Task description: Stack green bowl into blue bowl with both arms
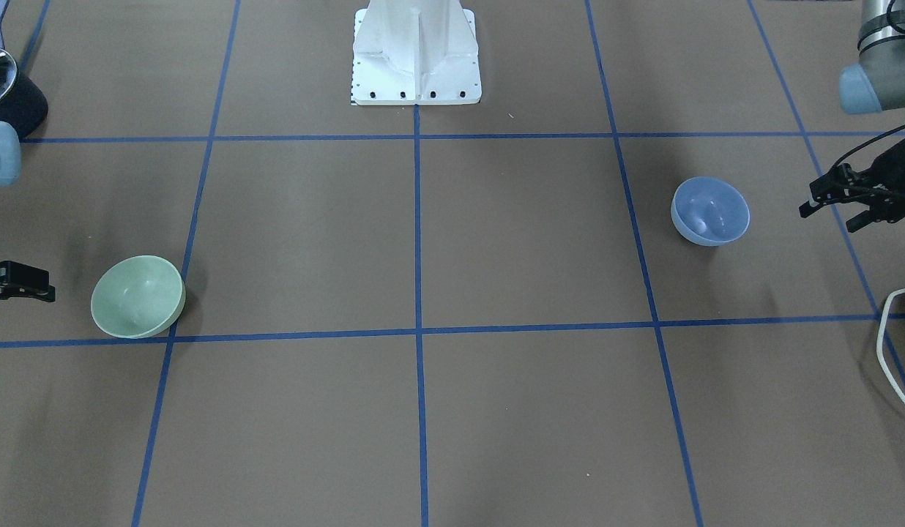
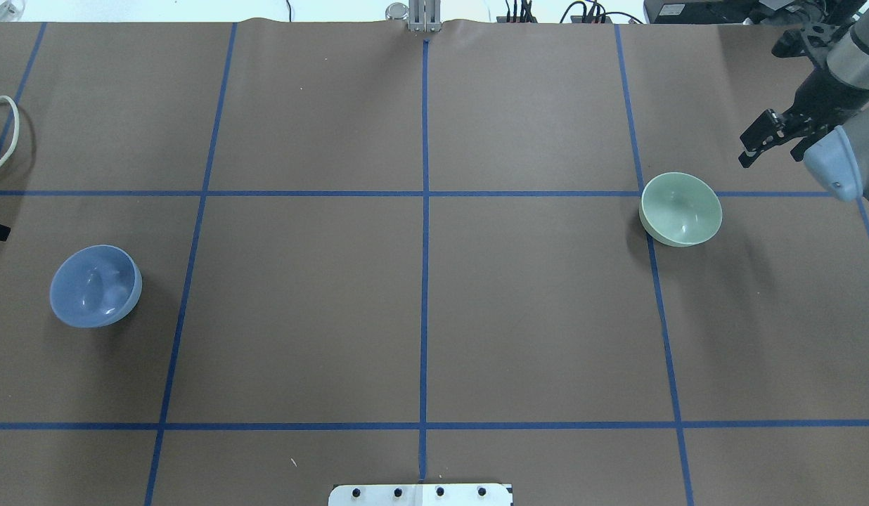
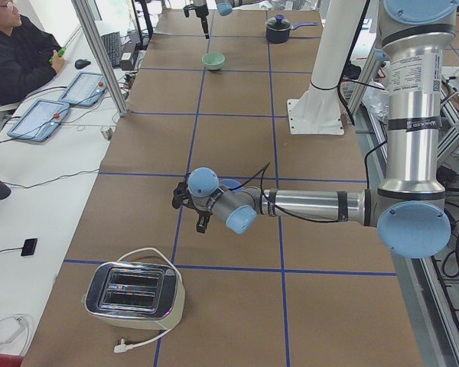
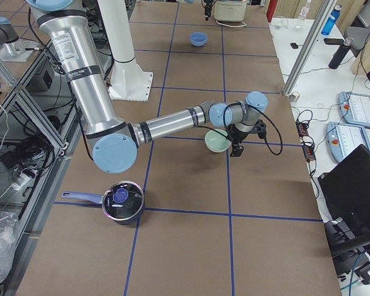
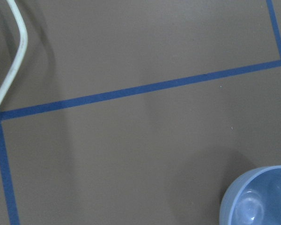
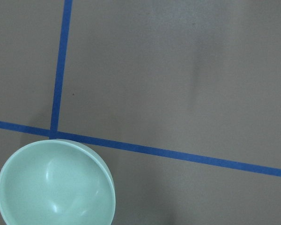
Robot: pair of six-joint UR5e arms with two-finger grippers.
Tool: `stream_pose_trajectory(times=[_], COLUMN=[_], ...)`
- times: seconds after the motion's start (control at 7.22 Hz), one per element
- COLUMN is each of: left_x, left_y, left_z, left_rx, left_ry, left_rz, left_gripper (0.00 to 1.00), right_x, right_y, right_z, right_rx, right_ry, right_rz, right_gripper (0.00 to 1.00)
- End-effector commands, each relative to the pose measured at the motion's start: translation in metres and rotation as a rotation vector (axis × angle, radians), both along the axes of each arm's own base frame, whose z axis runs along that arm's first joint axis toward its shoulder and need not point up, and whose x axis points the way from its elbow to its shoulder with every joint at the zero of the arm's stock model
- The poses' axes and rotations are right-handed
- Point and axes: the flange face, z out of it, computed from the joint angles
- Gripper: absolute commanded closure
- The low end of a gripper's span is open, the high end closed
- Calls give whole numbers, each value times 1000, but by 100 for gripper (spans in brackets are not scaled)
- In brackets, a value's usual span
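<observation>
The green bowl [image 2: 680, 209] stands upright on the right side of the table, on a blue tape line; it also shows in the front view [image 1: 138, 296] and the right wrist view [image 6: 56, 185]. The blue bowl [image 2: 95, 286] stands upright on the left side; it also shows in the front view [image 1: 710, 211] and the left wrist view [image 5: 260, 197]. My right gripper [image 2: 768, 151] is open and empty, a short way beyond the green bowl's outer side. My left gripper [image 1: 829, 218] is open and empty, apart from the blue bowl on its inner side.
The white pedestal base [image 1: 416, 55] stands at the middle of the robot's side. A toaster [image 3: 134, 290] with a white cable [image 2: 5, 133] sits at the left end. A dark pot [image 4: 120, 200] sits at the right end. An operator [image 3: 15, 53] sits at a side desk.
</observation>
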Motion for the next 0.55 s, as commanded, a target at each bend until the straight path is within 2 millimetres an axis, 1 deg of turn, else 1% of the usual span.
stream_pose_trajectory(times=[0.0,0.14,0.42], left_x=[43,64,92], left_y=[11,19,27], left_z=[-8,-13,-15], left_rx=[-15,-24,-31], left_ry=[1,22,9], left_rz=[-18,-7,5], left_gripper=[2,2,2], right_x=[-26,-27,-34], right_y=[5,4,6], right_z=[-7,-7,-4], right_rx=[-19,-18,-24], right_ry=[0,0,5], right_rz=[-3,-6,-16], right_gripper=[1,1,2])
